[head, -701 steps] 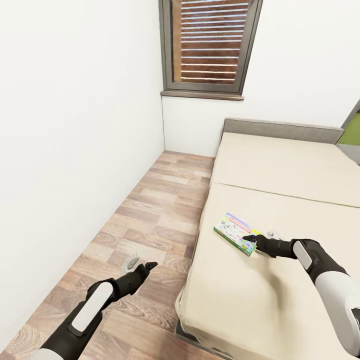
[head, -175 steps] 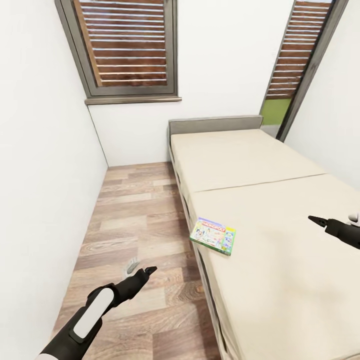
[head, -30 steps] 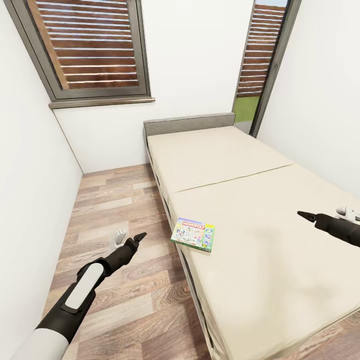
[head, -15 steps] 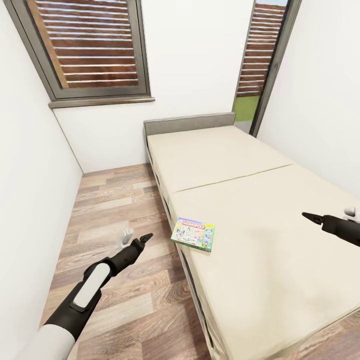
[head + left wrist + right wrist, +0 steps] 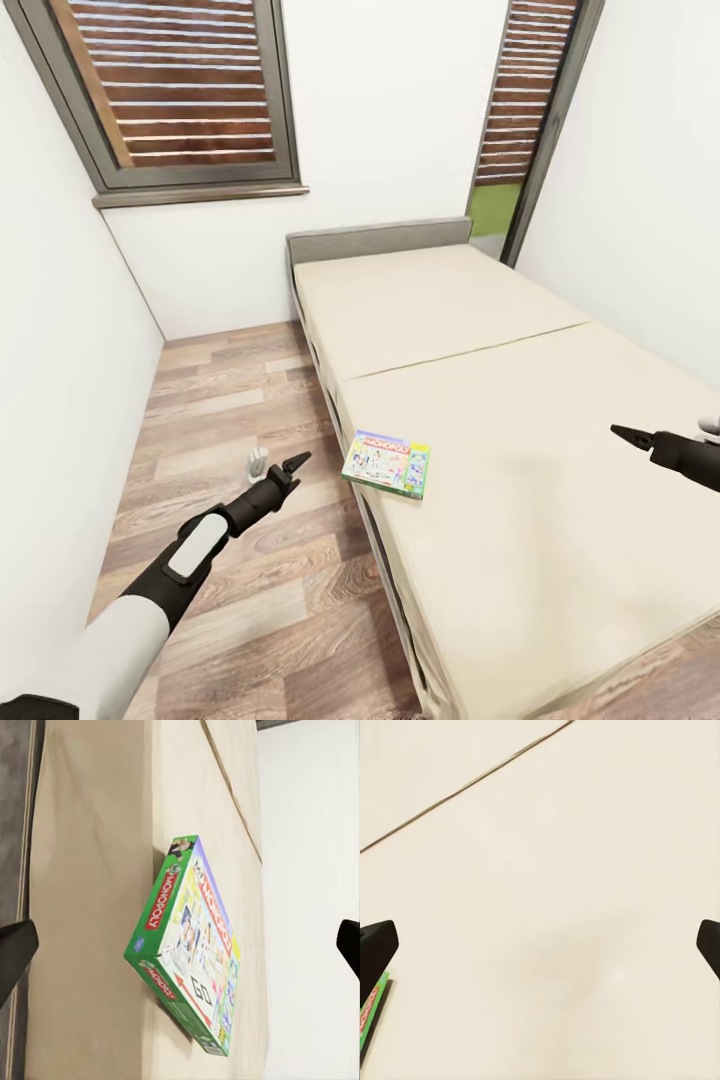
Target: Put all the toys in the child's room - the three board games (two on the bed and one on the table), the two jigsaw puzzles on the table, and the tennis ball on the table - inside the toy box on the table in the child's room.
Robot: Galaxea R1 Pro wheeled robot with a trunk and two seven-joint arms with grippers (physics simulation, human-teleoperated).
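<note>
Two pairs of jaws stand wide apart and hold nothing: in each wrist view the dark fingertips sit at opposite edges of the picture with bare space between. The left gripper (image 5: 278, 472) hovers over the wood-plank floor (image 5: 230, 400) beside the bed (image 5: 520, 480), aimed toward the Monopoly board game (image 5: 387, 464), which lies near it at about 3 o'clock. The right gripper (image 5: 670, 440) hangs above the mattress, well apart from the box, which is at its 9 o'clock.

The game rests flat on the beige cover at the mattress's near-left edge, one corner close to the drop (its green rim and red title strip read plainly in the left wrist view (image 5: 187, 945)). It looks a thin, stiff cardboard box, probably light, with a glossy lid that could slip under a loose pinch. Lying flush on soft bedding, its faces offer little purchase; the likeliest hold is across its thin edge, at the side nearest the floor, where a finger could reach under.
</note>
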